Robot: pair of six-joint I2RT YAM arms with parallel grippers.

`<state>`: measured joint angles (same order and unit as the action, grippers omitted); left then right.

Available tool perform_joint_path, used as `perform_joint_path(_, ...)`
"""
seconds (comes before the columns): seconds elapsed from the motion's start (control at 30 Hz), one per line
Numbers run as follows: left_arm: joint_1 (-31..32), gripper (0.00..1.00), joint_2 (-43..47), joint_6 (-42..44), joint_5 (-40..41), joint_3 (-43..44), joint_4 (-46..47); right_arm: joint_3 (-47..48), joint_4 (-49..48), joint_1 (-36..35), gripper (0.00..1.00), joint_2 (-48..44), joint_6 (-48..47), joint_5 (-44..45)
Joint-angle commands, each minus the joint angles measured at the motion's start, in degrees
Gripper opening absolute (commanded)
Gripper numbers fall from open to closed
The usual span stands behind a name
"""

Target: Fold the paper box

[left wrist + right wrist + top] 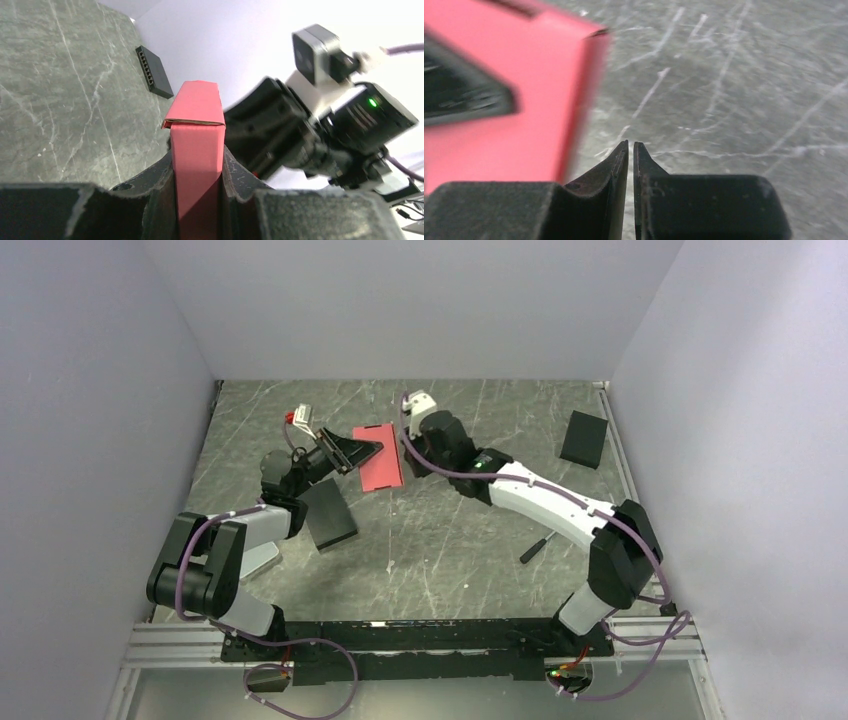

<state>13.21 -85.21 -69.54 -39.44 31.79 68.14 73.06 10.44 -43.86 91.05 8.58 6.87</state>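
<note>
Red-pink cardboard, firmly pinched: gripped the paper box [192,102] between the two fingers [160,187] of the left gripper [197,157], pads pressed against opposite sides, jaws parted only as far as the cardboard between them allowed. Held it at the far middle of the grey table [450,550], broad face turned up toward the top camera. Could not tell whether any edge of it rested on the surface. Showed, in the left wrist view, a folded flap at the box's far end (a thin dark seam ran under the fold). Hung the right gripper [630,150] just beside the box's right-hand edge, on the side away from the left arm. Had its fingers [594,185] drawn almost together, with only a hairline slit between the tips and nothing caught in it. Could not settle whether those tips touched the cardboard, given the blur of the pink face in the right wrist view. Caught there too one black finger of the left gripper lying across that face. Noted elsewhere on the table a black box [584,438] near the far right edge, a black slab [328,513] beside the left arm, and a small dark tool [535,547] near the right arm, all well apart from the paper box.
</note>
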Motion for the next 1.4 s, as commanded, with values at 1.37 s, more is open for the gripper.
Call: perform_joint_path(1.37,-0.28,0.00,-6.70,18.98,4.22,27.67,-76.91,-8.19,-0.24,27.43,0.45,-15.73,-16.40,-31.79)
